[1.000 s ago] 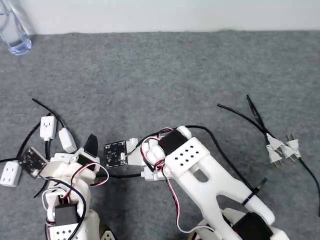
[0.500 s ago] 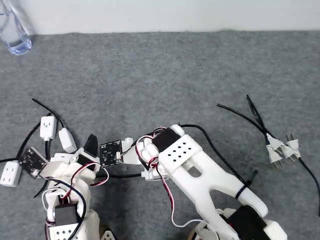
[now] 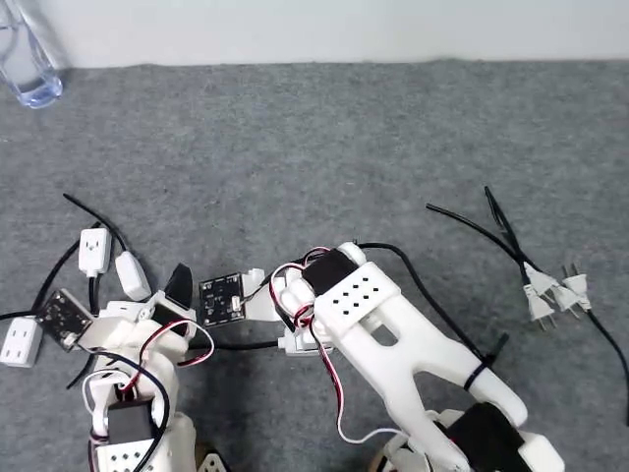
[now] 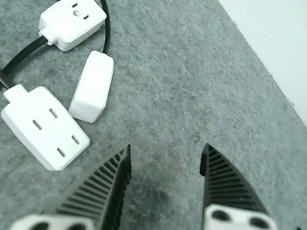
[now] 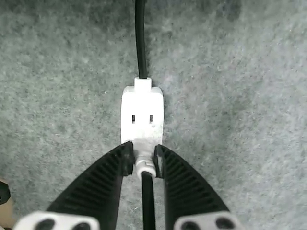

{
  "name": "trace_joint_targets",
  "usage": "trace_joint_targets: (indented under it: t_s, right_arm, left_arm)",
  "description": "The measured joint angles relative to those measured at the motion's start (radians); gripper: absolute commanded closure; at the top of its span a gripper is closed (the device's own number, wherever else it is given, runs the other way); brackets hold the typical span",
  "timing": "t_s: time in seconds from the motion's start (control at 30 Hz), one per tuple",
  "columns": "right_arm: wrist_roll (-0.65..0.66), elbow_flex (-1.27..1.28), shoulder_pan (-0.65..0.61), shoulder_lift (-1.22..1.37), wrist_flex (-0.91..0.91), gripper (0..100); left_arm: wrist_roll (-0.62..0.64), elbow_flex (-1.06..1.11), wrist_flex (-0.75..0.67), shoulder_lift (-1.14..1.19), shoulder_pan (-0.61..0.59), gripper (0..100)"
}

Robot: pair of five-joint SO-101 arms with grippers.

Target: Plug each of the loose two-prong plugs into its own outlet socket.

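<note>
My right gripper [image 5: 142, 157] is shut on a small white two-prong plug [image 5: 144, 167], whose black cord runs back toward the wrist. The plug sits against the near end of a white outlet socket [image 5: 142, 115] that lies flat on the carpet, two slots showing on top. In the high view the right arm [image 3: 359, 295] points left at the table's front centre. My left gripper [image 4: 165, 167] hangs open over bare carpet, beside three white socket blocks [image 4: 45, 127] [image 4: 91, 86] [image 4: 72, 21]. Three loose plugs [image 3: 541, 303] [image 3: 575, 285] lie far right.
White sockets [image 3: 93, 251] [image 3: 20, 342] and an adapter [image 3: 130, 275] lie with black cords at the front left. Thin black cords [image 3: 482, 231] trail from the loose plugs. A clear plastic bottle [image 3: 29, 69] stands at the back left corner. The grey carpet [image 3: 314, 167] stretches behind both arms.
The right arm's wrist has shifted a little to the left and turned slightly. The left arm has not moved.
</note>
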Motion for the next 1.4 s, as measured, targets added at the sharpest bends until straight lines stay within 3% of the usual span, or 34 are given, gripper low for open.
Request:
trace_joint_targets:
  t_s: [1.4]
  right_arm:
    - [0.025,0.1,-0.009,-0.155,0.0,99.0]
  left_arm:
    - [-0.002,0.0,0.0,0.0,0.0,77]
